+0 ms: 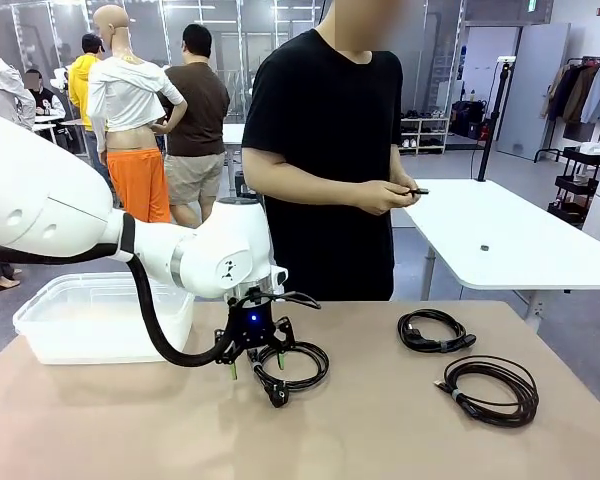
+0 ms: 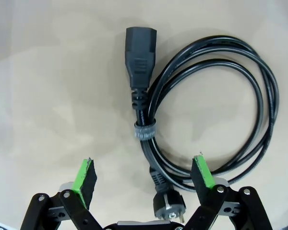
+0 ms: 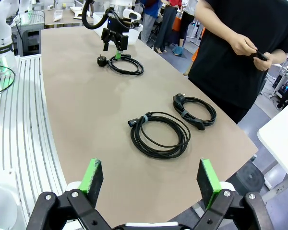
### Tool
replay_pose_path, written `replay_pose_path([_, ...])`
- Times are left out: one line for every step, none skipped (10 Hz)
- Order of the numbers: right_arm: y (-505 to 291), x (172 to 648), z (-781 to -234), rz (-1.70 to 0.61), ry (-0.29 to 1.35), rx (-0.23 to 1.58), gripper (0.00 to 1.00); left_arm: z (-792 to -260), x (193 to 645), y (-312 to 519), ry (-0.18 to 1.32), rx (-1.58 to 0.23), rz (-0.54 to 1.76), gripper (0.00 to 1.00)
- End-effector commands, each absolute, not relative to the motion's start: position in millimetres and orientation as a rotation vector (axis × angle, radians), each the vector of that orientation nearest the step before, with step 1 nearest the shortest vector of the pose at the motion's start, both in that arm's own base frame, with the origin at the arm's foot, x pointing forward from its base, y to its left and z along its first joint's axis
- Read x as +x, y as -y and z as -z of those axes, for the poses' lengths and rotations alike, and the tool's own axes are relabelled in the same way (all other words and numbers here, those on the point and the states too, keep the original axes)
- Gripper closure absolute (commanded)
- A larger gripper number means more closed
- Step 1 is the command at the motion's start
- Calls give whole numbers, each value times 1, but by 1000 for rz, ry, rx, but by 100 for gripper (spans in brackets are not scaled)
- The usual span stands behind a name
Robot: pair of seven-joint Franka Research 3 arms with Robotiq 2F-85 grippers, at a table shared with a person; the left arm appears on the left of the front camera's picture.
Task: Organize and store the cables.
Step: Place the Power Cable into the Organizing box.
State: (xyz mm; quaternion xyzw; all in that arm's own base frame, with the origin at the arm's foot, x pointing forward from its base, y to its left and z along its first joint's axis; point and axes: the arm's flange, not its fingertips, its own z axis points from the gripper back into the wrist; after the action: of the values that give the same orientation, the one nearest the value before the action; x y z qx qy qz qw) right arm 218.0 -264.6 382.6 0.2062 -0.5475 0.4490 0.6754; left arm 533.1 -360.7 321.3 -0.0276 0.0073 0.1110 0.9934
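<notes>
**Front view**
- Item 1: first cable [image 1: 298, 362], a tied coil on the counter [image 1: 360, 440]. It lies directly under the left hand [image 1: 255, 368], whose fingers stand apart over the coil's near side, gripping nothing
- Item 2: second cable [image 1: 435, 330], a small coil toward the robot's right
- Item 3: third cable [image 1: 488, 390], a larger coil near the second but not touching it
- Item 4: translucent tub [image 1: 40, 320] at the counter's left end, well apart from the coils, with no cable visible inside

**Left wrist view**
- The first cable [image 2: 259, 96] lies flat, its strands bound by a grey strap [image 2: 145, 130]
- Its socket plug [image 2: 140, 52] points away, and its round plug [image 2: 168, 206] sits between the finger bases
- The left hand [image 2: 144, 172] is spread wide and straddles the bound strands; whether the pads touch the cable cannot be told

**Right wrist view**
- The right hand [image 3: 151, 176] is spread wide and empty, hanging over the counter's near part, well apart from every coil
- The third cable [image 3: 159, 134] and the second cable [image 3: 196, 110] lie untouched

**Status, as judged**
- Stored: none
- In hand: pick-up of the first cable, not yet gripped
- Left to do: all three coils to go into the tub
</notes>
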Motion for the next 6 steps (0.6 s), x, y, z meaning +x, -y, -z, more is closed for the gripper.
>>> replay_pose_path([266, 216, -383, -1030, 1237, 459, 0, -316, 545, 366, -38, -72, -225, 0])
replay_pose_path([266, 216, -383, -1030, 1237, 459, 0, -314, 548, 366, -37, -58, -234, 0])
replay_pose_path([266, 216, -383, -1030, 1237, 459, 0, -311, 551, 368, -22, -73, -231, 0])
replay_pose_path([266, 216, -383, -1030, 1237, 459, 0, -308, 554, 369, -18, -63, -239, 0])
replay_pose_path([266, 216, -383, -1030, 1237, 459, 0, -304, 557, 368, -20, -58, -246, 0])
replay_pose_path([266, 216, -383, -1030, 1237, 459, 0, -302, 559, 368, -22, -51, -247, 0])
